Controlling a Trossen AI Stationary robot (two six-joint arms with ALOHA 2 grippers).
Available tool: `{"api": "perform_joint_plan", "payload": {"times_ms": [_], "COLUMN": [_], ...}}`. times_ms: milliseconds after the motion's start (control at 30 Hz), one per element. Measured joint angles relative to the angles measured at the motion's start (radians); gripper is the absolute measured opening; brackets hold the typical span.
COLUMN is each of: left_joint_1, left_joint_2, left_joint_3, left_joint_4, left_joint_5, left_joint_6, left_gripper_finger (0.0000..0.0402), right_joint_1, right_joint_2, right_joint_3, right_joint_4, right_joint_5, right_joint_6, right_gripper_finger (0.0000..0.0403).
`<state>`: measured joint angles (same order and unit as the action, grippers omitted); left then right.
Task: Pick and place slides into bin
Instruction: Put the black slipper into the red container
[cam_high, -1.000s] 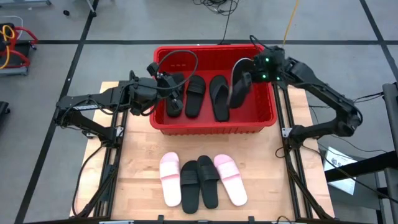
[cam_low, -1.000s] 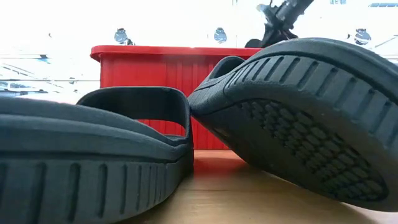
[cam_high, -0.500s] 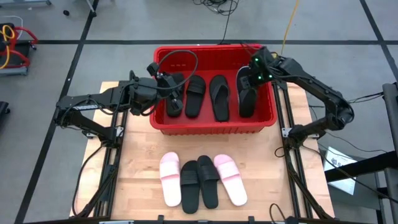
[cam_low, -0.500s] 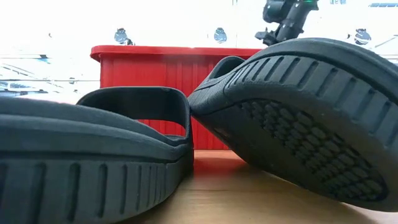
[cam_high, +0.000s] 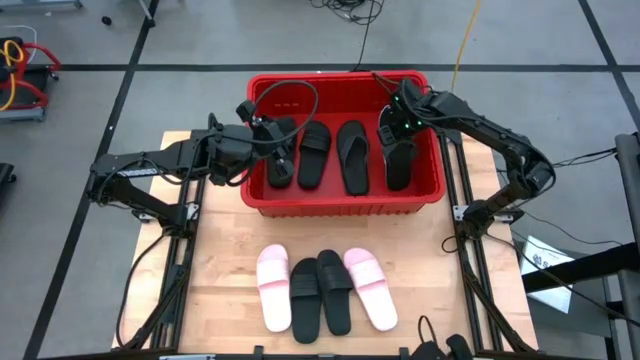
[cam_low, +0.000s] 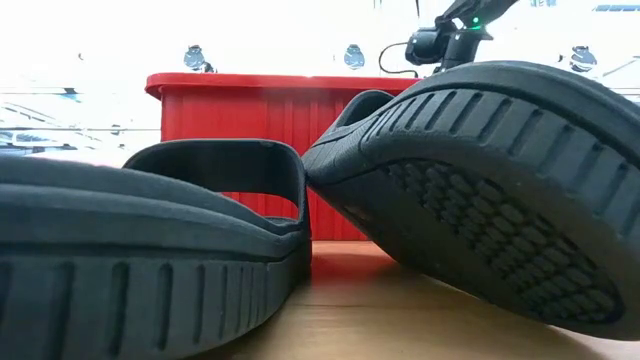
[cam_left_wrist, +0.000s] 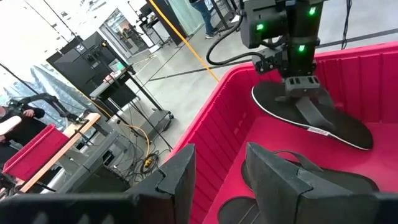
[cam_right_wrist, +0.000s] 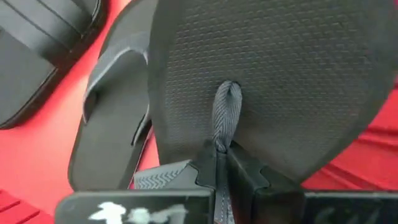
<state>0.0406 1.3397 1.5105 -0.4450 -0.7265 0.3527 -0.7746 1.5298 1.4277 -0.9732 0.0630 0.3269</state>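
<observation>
The red bin (cam_high: 345, 200) stands at the table's far middle. Inside lie two black slides (cam_high: 313, 155) and a black flip-flop (cam_high: 352, 155). At its right end is another black flip-flop (cam_high: 397, 160), with my right gripper (cam_high: 400, 128) shut on it. My left gripper (cam_left_wrist: 221, 180) hovers open over the bin's left end, above a black slide (cam_high: 280, 165), with nothing between its fingers. A pink pair (cam_high: 273, 287) and a black pair (cam_high: 320, 293) lie on the near table. My right gripper pinches the flip-flop's thong strap (cam_right_wrist: 221, 140) between its two shut fingers, near the toe post. The fingers come from above, slanting steeply down. The flip-flop sits tilted, footbed up, low inside the bin (cam_left_wrist: 311, 115); whether its heel end touches the floor I cannot tell.
The bin's red walls (cam_left_wrist: 217, 124) rise around my right gripper. In the low view the black pair (cam_low: 480, 200) fills the foreground, with the bin (cam_low: 260, 105) behind. Bare wood lies between the bin and the shoes on the table.
My right gripper has gone down into the bin's right end, tipping more steeply downward. The flip-flop, which hung tilted on edge above the bin, now lies much flatter beside the other flip-flop.
</observation>
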Motion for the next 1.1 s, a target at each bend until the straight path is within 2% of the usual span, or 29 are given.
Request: {"api": "perform_joint_plan", "payload": {"times_ms": [333, 533, 1100], "left_joint_1": [0.0, 0.0, 0.0], "left_joint_2": [0.0, 0.0, 0.0], "left_joint_3": [0.0, 0.0, 0.0], "left_joint_4": [0.0, 0.0, 0.0], "left_joint_5": [0.0, 0.0, 0.0], "left_joint_6": [0.0, -0.001, -0.003], "left_gripper_finger": [0.015, 0.015, 0.015], "right_joint_1": [-0.022, -0.031, -0.035], "right_joint_2": [0.004, -0.001, 0.003], "right_joint_3": [-0.004, -0.101, -0.124], "right_joint_4": [0.146, 0.283, 0.369], "right_joint_5": [0.024, 0.093, 0.141], "right_joint_6": [-0.007, -0.016, -0.03], "right_gripper_finger": [0.0007, 0.0006, 0.0006]}}
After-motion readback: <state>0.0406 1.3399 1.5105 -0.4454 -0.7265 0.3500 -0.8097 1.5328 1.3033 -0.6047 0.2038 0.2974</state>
